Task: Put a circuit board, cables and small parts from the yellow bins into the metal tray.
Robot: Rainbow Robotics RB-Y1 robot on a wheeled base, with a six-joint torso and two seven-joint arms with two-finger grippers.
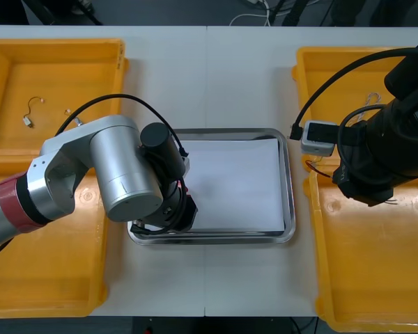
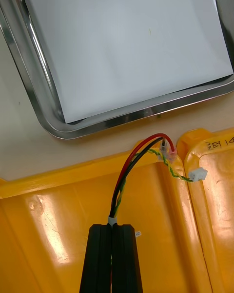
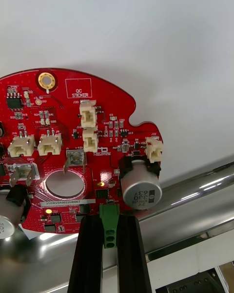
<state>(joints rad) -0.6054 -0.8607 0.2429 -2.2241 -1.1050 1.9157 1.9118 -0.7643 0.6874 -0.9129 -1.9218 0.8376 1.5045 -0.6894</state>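
left gripper [image 3: 109,220] clamps the circuit board [image 3: 63,141] over the metal tray [image 3: 195,191] — right gripper [image 2: 113,227] pinches cables [image 2: 130,165] above a yellow bin [image 2: 53,215].

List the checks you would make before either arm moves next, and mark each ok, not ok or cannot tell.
1. Left gripper shut on circuit board: ok.
2. Board wholly inside the tray: not ok, its held edge overlaps the rim.
3. Right gripper shut on cable: ok.
4. Cable above tray: not ok, it is over a yellow bin.
5. Board resting on the tray: cannot tell.
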